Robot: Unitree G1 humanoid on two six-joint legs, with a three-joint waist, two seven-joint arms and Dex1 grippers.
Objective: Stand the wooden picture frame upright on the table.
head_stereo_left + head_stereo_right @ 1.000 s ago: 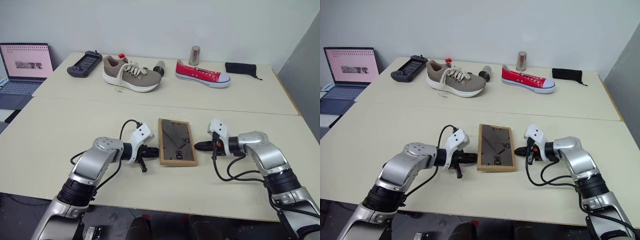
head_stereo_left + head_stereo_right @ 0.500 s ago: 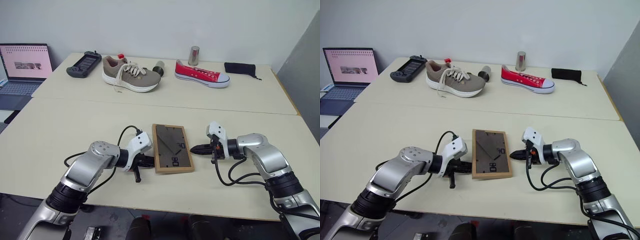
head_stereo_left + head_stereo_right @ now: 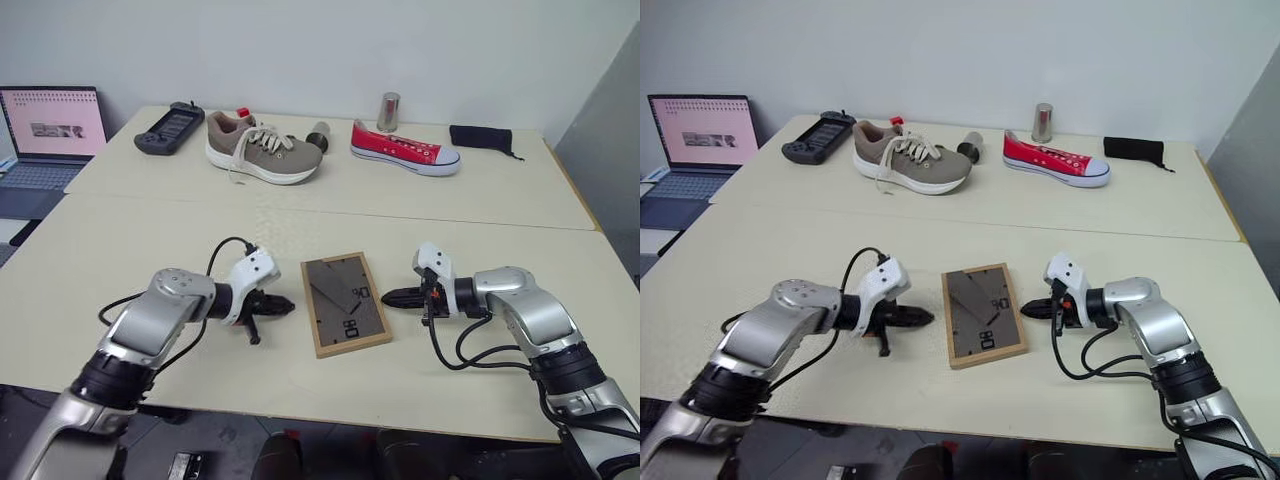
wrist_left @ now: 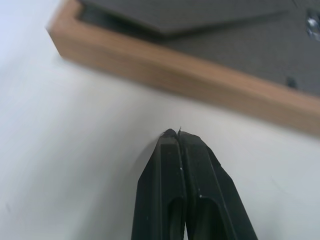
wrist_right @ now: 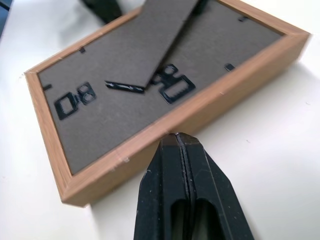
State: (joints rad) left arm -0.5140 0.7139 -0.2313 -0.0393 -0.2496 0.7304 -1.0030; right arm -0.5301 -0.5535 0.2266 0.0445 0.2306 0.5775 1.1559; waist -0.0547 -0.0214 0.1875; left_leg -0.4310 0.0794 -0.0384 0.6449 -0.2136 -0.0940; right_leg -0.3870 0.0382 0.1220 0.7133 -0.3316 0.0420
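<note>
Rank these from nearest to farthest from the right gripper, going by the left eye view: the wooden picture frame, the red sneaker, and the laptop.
From the right gripper:
1. Wooden picture frame, lying flat just to its left on the near table.
2. Red sneaker, on the far table, ahead of the gripper.
3. Laptop, off the tables at the far left edge.

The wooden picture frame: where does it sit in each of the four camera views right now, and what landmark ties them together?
Left eye view: wooden picture frame lies flat, low centre, between the grippers.
Right eye view: same spot, low centre.
Left wrist view: its wood edge crosses ahead of the shut left gripper.
Right wrist view: its dark back lies just beyond the shut right gripper.
Shared landmark: the strut on the back board.
</note>
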